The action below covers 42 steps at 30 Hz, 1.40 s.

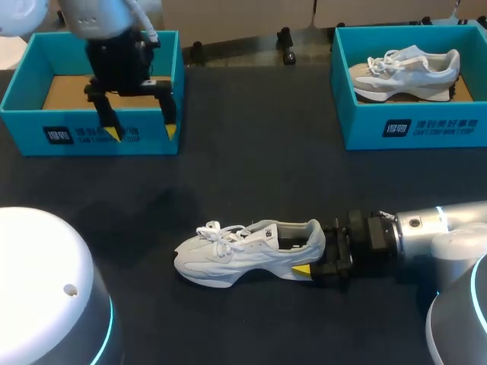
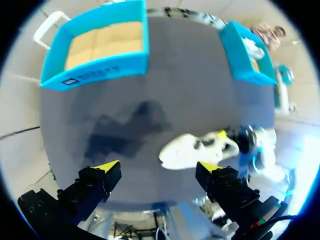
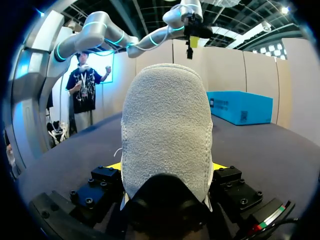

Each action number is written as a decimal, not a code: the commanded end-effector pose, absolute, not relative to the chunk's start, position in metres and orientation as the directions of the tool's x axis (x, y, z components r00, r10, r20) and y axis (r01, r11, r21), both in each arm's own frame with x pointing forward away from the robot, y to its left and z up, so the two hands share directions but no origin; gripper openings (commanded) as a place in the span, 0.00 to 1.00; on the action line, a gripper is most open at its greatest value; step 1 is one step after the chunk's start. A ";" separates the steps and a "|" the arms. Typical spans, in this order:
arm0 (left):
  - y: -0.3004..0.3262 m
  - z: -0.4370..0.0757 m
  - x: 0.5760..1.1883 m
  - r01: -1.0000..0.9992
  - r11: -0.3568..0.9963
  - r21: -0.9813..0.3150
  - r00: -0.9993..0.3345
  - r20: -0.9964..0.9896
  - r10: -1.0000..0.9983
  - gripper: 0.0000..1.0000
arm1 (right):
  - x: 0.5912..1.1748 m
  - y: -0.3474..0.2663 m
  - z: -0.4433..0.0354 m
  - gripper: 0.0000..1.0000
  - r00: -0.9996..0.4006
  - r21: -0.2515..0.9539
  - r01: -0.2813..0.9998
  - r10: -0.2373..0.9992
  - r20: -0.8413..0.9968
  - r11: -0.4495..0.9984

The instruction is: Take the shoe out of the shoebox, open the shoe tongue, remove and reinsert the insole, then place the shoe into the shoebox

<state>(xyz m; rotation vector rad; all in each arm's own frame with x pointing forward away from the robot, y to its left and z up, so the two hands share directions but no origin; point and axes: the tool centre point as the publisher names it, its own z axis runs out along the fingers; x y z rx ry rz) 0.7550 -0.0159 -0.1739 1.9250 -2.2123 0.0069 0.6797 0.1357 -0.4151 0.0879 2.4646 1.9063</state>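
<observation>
The right end effector (image 1: 318, 252) is shown clamped on the heel of the sneaker (image 1: 243, 255), which is laid near the desk's (image 1: 251, 152) front edge, long axis along that edge, toe toward the left. The left end effector (image 1: 142, 131), spread apart, is moving above the bare table in front of the empty shoebox (image 1: 30, 133) at the far left corner, well apart. The insole is hidden.

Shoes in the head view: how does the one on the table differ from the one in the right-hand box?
The table shoe lies on the table; the boxed shoe sits inside the right shoebox. The table shoe is clamped at its heel by the right pincer; the boxed shoe is untouched. The table shoe looks all pale, the boxed shoe has beige panels. Both are laced sneakers, toes toward the robot's left.
</observation>
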 end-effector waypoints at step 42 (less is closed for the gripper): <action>-0.173 -0.256 0.645 -0.983 0.088 0.162 -0.095 -0.037 -0.995 1.00 | 0.679 0.136 -0.414 0.00 -0.998 0.967 0.031 0.058 0.017 0.255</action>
